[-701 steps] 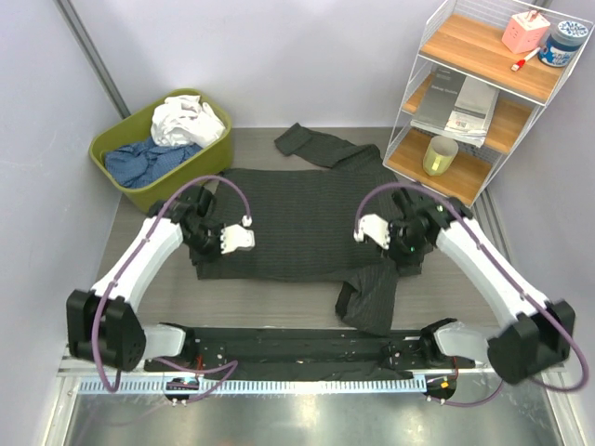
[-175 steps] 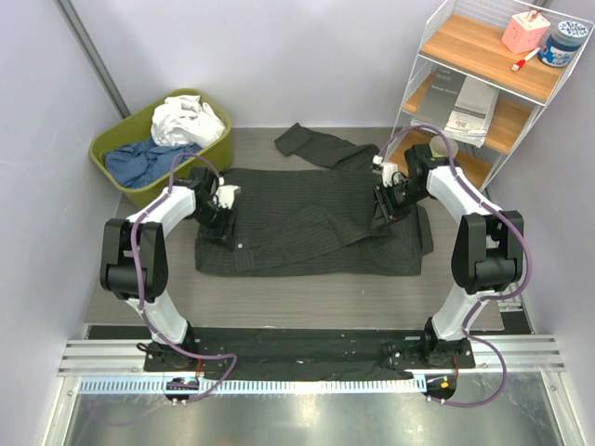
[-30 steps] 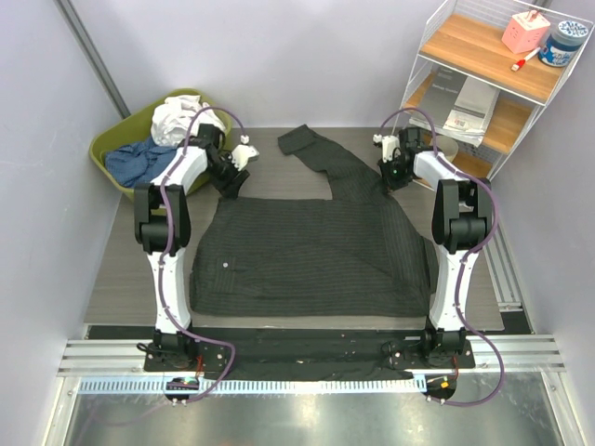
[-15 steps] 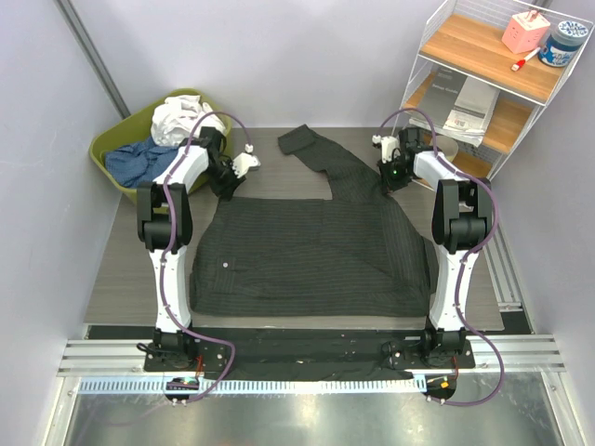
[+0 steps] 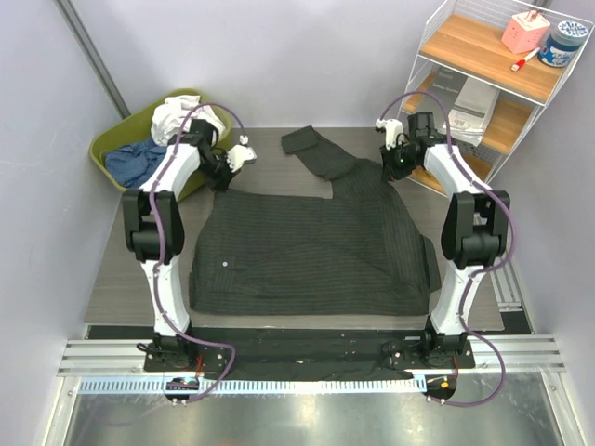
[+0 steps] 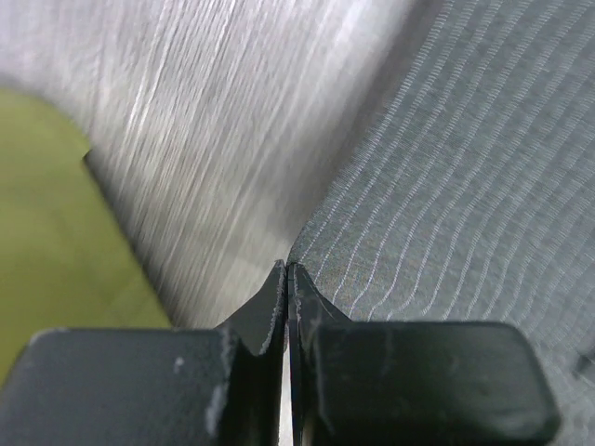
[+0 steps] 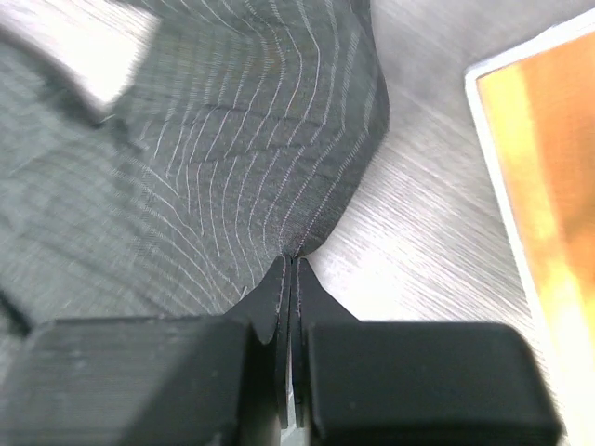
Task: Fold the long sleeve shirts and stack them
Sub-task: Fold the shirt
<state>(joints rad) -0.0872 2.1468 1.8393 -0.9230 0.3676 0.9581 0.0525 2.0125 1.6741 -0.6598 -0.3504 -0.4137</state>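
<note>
- Shirt (image 5: 316,251) takes up the middle of the table (image 5: 139,269): dark grey with thin pale stripes, opened out flat, with a few soft ripples across the body.
- Its bottom edge lies toward the left and its shoulders toward the right, so the long axis runs left to right.
- One sleeve (image 5: 311,147) trails off the far edge and angles to the far left, lying flat on the table.
- Shelf rack (image 5: 465,42) stands at the far right corner, wire frame with wooden boards, and small items sit on it.
- Green basket (image 5: 116,144) sits at the far left corner, with white and blue clothes (image 5: 186,121) heaped inside.
- Left gripper (image 6: 286,269) is clenched on the shirt's far left corner, right beside the basket; the wrist view shows striped cloth nipped between the closed tips.
- Right gripper (image 7: 288,260) is clamped on the far right shoulder, near the rack's foot, with the fabric puckering up into the pinch.
</note>
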